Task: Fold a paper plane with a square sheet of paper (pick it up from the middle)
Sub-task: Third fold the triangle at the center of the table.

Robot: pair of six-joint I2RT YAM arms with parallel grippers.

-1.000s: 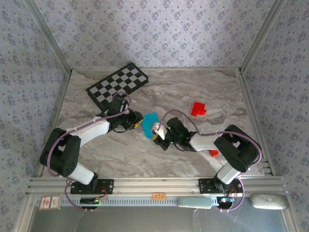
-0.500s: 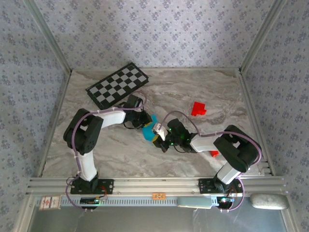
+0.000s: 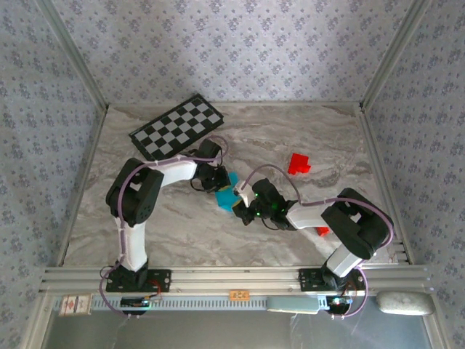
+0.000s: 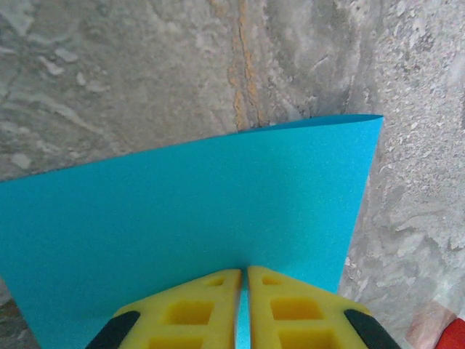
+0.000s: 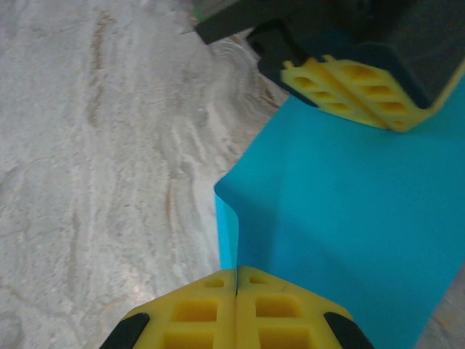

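The cyan square sheet of paper [image 3: 227, 195] lies at the middle of the marble table, held between both arms. My left gripper [image 4: 245, 273] is shut on one edge of the square sheet of paper [image 4: 189, 211], which spreads flat ahead of its yellow fingers [image 4: 196, 309]. My right gripper [image 5: 237, 275] is shut on the opposite side of the square sheet of paper [image 5: 349, 218], where a folded flap stands up at its tip. Across that sheet the left gripper [image 5: 349, 93] faces me in the right wrist view. From above, the left gripper [image 3: 218, 179] and right gripper [image 3: 240, 198] nearly meet.
A black-and-white checkered board [image 3: 177, 128] lies at the back left. Red blocks [image 3: 298, 163] sit right of centre, and another red block [image 3: 322, 230] peeks out by the right arm. Patterned walls enclose the table on three sides.
The left arm has swung right and folded inward, bringing its gripper onto the paper beside the right gripper. The right gripper stayed near the sheet, which looks more bunched.
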